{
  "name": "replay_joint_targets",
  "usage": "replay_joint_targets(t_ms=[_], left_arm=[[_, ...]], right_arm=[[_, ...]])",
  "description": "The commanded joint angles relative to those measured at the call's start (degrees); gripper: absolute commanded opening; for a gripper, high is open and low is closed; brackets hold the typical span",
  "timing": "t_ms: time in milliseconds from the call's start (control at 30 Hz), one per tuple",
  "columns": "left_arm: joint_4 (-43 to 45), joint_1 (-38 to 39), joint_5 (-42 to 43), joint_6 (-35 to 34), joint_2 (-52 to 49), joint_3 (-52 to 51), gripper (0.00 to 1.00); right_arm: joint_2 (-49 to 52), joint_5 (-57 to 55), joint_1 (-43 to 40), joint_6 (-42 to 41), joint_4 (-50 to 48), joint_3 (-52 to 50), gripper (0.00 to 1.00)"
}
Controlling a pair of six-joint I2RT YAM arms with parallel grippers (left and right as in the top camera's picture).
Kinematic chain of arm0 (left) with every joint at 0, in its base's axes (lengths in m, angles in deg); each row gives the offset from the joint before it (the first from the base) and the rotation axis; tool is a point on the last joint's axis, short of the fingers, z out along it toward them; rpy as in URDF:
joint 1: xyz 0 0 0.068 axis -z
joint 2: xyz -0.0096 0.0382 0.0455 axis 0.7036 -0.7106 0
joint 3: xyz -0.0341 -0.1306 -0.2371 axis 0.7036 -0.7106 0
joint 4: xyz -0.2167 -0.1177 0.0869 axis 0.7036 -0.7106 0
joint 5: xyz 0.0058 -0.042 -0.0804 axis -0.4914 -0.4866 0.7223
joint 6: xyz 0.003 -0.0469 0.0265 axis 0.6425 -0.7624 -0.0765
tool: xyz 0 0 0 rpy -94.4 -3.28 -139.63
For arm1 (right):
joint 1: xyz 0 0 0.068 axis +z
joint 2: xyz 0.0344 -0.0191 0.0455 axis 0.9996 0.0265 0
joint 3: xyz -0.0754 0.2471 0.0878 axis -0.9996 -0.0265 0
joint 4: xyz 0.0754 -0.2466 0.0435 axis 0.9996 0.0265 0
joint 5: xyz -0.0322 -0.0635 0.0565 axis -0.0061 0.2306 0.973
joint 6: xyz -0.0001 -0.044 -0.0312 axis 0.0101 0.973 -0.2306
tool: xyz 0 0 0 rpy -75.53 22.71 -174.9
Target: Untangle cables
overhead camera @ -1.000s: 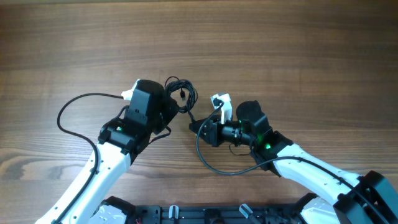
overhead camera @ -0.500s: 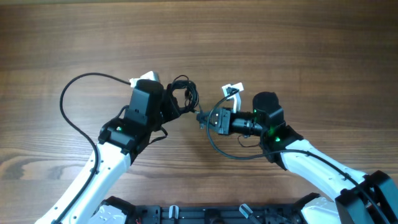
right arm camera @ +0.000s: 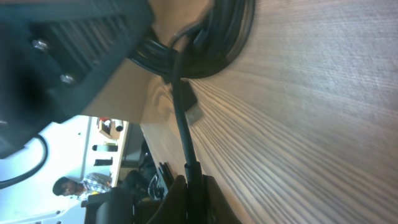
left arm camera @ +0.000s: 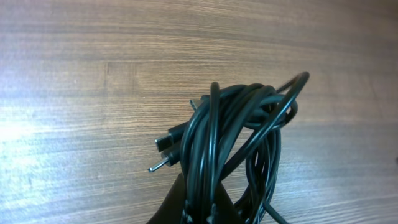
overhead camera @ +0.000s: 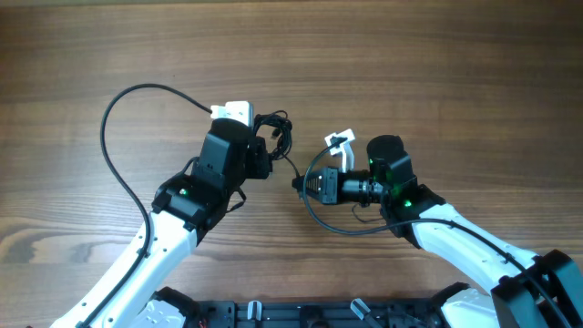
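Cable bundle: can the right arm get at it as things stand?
Probably yes: the bundle, in the left end effector, sits close to the right end effector with nothing between. But the right one is shut on a strand from it.

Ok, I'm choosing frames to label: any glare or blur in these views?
Overhead: evenly lit, sharp. Left wrist: cable bundle crisp, pale glare on the table at left. Right wrist: cord fairly sharp, black housing upper left blurred.

White arms (overhead camera: 150, 260) with black wrists (overhead camera: 223, 159) and green lights (overhead camera: 393, 189)
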Motion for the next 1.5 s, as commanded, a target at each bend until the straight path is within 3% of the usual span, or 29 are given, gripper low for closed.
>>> replay_joint_targets(t_ms=[0,133,467,600,1000,1133,1467], left_arm=[[0.2,0.2,8.2,8.7,0.9,0.5,0.04],[0.3,0.2,15.0,8.6,0.3,0.5,0.04],[4.3,0.7,20.8,8.6,-1.2,0.5,0.04],[2.1,2.2,20.9,14.5,-1.3,0.5,0.04],[1.1,2.3,20.9,16.2,-2.1,0.5,0.04],[1.0,2.3,20.9,16.1,-2.1,0.5,0.04],[4.4,2.3,27.5,12.7,-2.1,0.5,0.04]], right_arm=[[0.0,0.3,-0.2,1.1,-4.3,0.6,0.05],[0.0,-0.5,-0.2,-0.6,-7.2,0.6,0.05],[0.0,-6.7,-0.2,-0.8,0.5,0.6,0.05],[0.0,-3.1,-0.3,-3.8,-1.3,0.6,0.04],[0.0,2.8,-4.6,-12.8,-3.1,0.6,0.05],[0.0,0.2,-4.6,-18.7,-4.3,0.6,0.05],[0.0,-13.0,-3.1,-18.1,1.6,0.6,0.05]])
